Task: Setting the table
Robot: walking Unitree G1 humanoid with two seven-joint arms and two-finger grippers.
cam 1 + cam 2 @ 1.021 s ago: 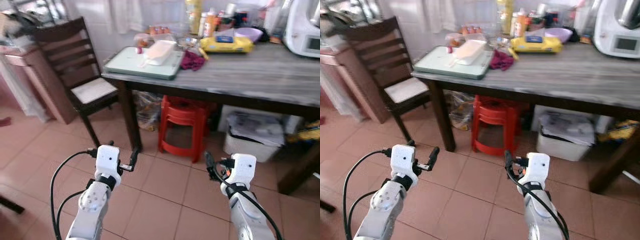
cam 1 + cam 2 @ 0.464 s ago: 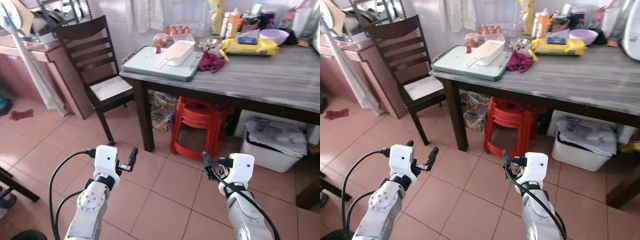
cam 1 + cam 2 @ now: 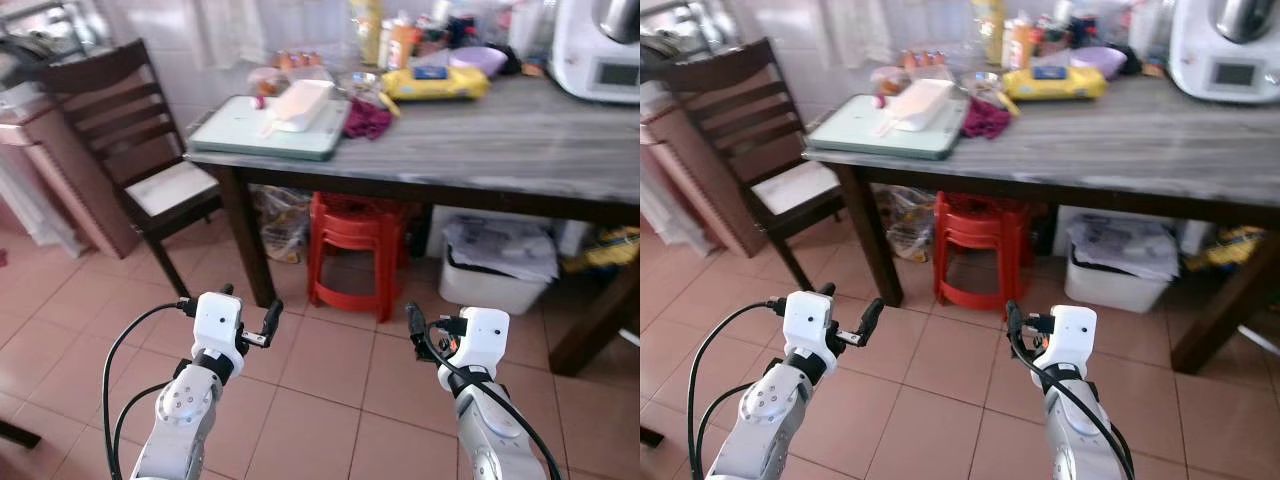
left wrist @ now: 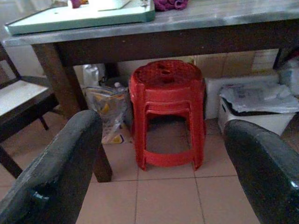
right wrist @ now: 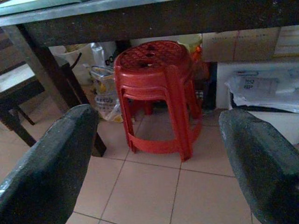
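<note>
Left gripper (image 4: pixel 159 154): held at about counter-top height over the tiled floor (image 3: pixel 310 400), fingers (image 4: pixel 51 172) wide apart, nothing between them
Right gripper (image 5: pixel 156 158): level with the left one, fingers (image 5: pixel 44 168) wide apart, empty
Counter (image 3: pixel 520 140): dark-legged, grey top, ahead of and about level with both grippers, well apart from them
Tray (image 3: pixel 265 135): pale green, on the counter's left corner, long side along the counter's left end
White dish (image 3: pixel 298 103): on the tray, long axis running away from the robot, tilted slightly right
Cloth (image 3: pixel 367 118): purple, just right of the tray
Yellow pack (image 3: pixel 435 82): farther back on the counter, lying crosswise
Stool (image 4: pixel 167 112): red, under the counter, straight ahead between both pairs of fingers
Chair (image 3: pixel 130 150): dark wood, left of the counter
</note>
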